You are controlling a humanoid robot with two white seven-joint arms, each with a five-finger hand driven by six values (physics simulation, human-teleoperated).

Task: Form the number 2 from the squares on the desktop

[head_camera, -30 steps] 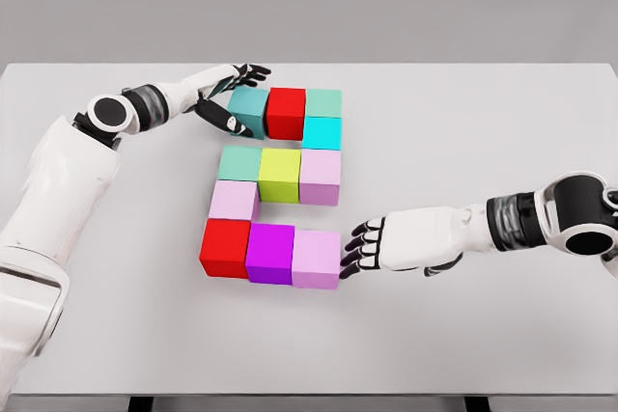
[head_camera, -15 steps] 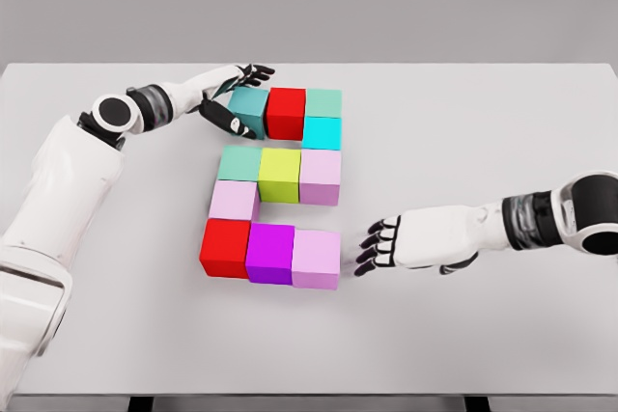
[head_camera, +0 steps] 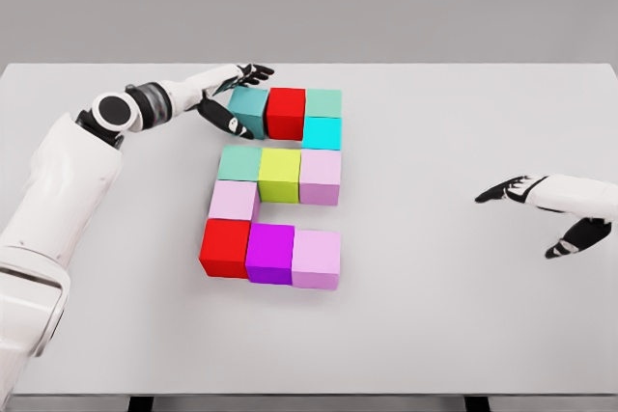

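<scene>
Eleven squares (head_camera: 279, 174) sit together left of the middle of the bench (head_camera: 463, 325), the top row close to the back edge. Left hand (head_camera: 230, 94) touches the top-left teal square (head_camera: 248, 110), fingers spread. Right hand (head_camera: 550, 205) hangs open near the right edge.

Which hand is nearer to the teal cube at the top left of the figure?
The left hand. It sits right beside the teal cube, on the cube's left side. The right hand is far away, near the table's right edge.
</scene>
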